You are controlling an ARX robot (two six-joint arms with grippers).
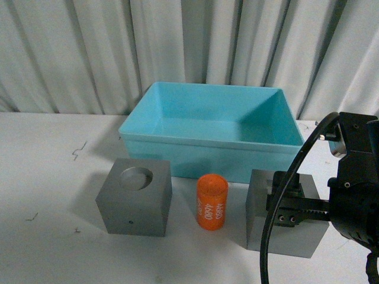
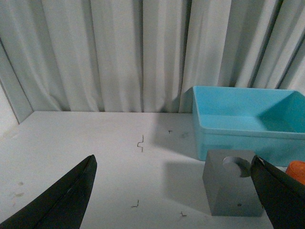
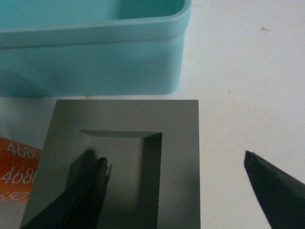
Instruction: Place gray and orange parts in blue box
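Gray cube [image 1: 287, 239] with a rectangular recess sits beside the blue box's [image 1: 207, 148] near wall, half hidden by the spread right gripper [image 3: 176, 159]. Orange cylinder [image 1: 212, 202] and round-recess cube [image 1: 134, 204] stand to its left; left gripper [image 2: 174, 160] gapes, fingers cropped.

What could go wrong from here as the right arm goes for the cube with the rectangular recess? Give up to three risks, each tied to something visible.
1. The right end effector is open, one finger over the cube's recess, the other outside it; gripping one wall off-centre, the cube may tilt or slip.
2. The cylinder stands close beside the cube and could get knocked over.
3. The box wall rises just behind; a low lift may hit it.
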